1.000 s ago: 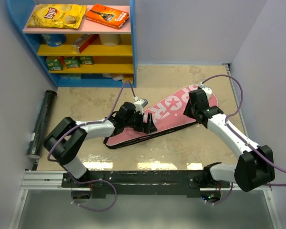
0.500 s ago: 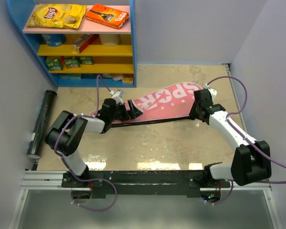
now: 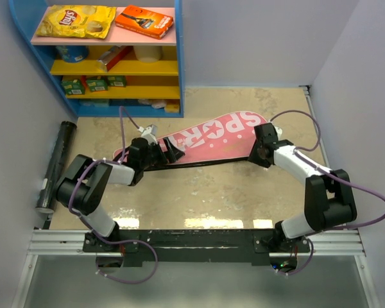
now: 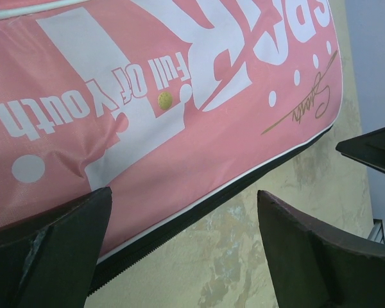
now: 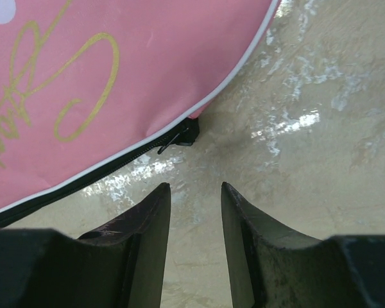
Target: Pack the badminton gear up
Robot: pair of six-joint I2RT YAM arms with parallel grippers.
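Note:
The pink racket-shaped bag (image 3: pixel 208 138) lettered "SPORT" lies flat on the floor, its wide end at the right and its narrow end at the left. My left gripper (image 3: pixel 172 150) is low at the bag's near edge, open wide. In the left wrist view the black zipper edge (image 4: pixel 199 208) runs between its fingertips (image 4: pixel 183 194). My right gripper (image 3: pixel 256 153) is at the wide end, open a little with nothing in it (image 5: pixel 194 187). The zipper pull (image 5: pixel 176 138) lies just ahead of its tips. A long black tube (image 3: pixel 54 168) lies by the left wall.
A blue shelf unit (image 3: pixel 179 58) with snack packets and boxes stands at the back left. Walls close in on the left and right. The arms' metal base rail (image 3: pixel 179 240) runs along the near edge.
The bag has slid toward the far side and to the left, and now lies flatter across the floor. Both arms moved with it, and the right jaws have narrowed slightly.

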